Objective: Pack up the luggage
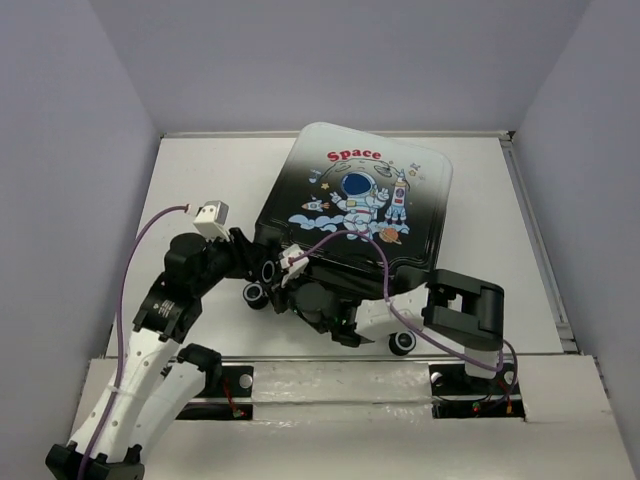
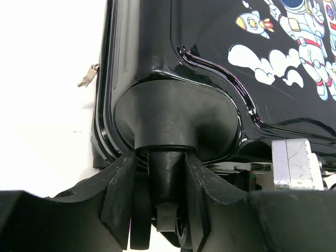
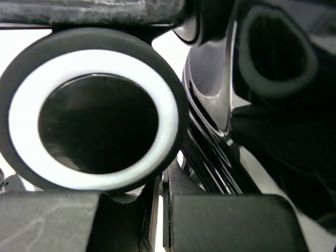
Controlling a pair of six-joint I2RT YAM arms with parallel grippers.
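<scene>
The luggage [image 1: 352, 195] lies closed on the table, astronaut and red "Space" print facing up. In the left wrist view its black shell [image 2: 210, 63] fills the upper right of the frame. My left gripper [image 1: 247, 264] is at its near left corner, and its fingers [image 2: 122, 189] are shut on the black wheel post [image 2: 167, 173]. My right gripper [image 1: 285, 290] is beside it at the same corner. Its jaws [image 3: 160, 191] are nearly together with only a thin slit, and I see nothing between them. A black wheel with a white ring [image 3: 94, 118] sits just above them.
A small metal zipper pull [image 2: 88, 75] hangs at the luggage's left edge. Another wheel [image 1: 402, 342] sticks out at the near right corner by the right arm's links [image 1: 465, 310]. Grey walls enclose the white table [image 1: 200, 180].
</scene>
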